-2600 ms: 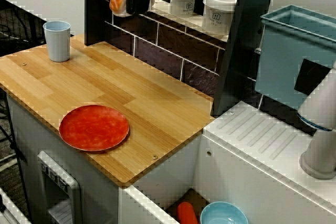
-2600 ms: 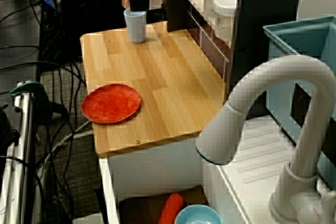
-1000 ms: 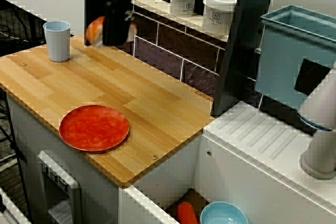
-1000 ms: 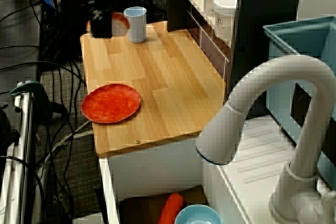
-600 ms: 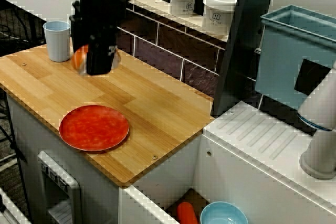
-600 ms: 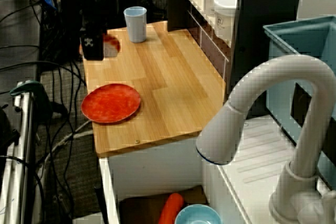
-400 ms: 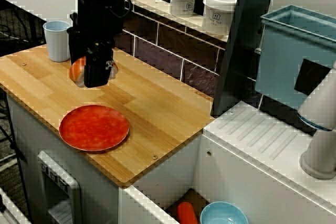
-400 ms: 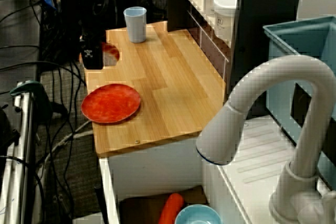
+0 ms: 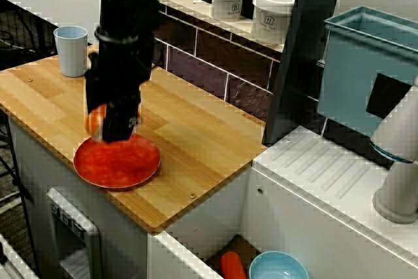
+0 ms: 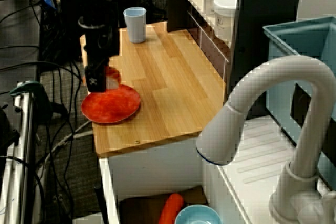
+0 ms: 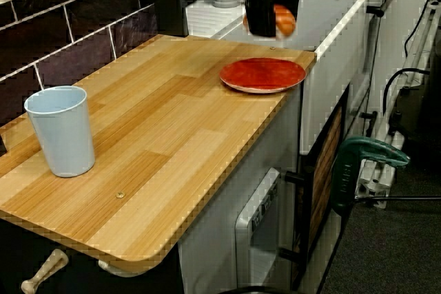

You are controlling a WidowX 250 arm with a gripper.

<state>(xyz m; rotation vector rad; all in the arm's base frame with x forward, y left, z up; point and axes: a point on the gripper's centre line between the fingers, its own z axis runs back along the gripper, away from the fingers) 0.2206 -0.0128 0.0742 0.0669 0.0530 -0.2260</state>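
Observation:
My black gripper [image 9: 110,127] is shut on a small orange-and-white toy food piece [image 9: 95,121] and holds it a little above the near-left part of a red plate [image 9: 127,164] on the wooden counter [image 9: 196,129]. From behind the tap, the gripper [image 10: 100,83] hangs over the plate's [image 10: 115,106] far edge, the food piece [image 10: 112,76] showing beside the fingers. Seen from the counter's end, the gripper [image 11: 267,22] and food piece [image 11: 284,20] hover above the plate [image 11: 262,75]. The fingers hide most of the piece.
A pale blue cup [image 9: 71,50] stands at the counter's far left corner. Two white jars [image 9: 272,14] sit on the dark shelf behind. A white tap [image 10: 262,108] and teal bin [image 9: 372,63] are to the right; a blue bowl [image 9: 277,267] lies in the sink.
The gripper carried the food piece off the shelf, out past the cup, then down and forward across the counter until it hung over the red plate.

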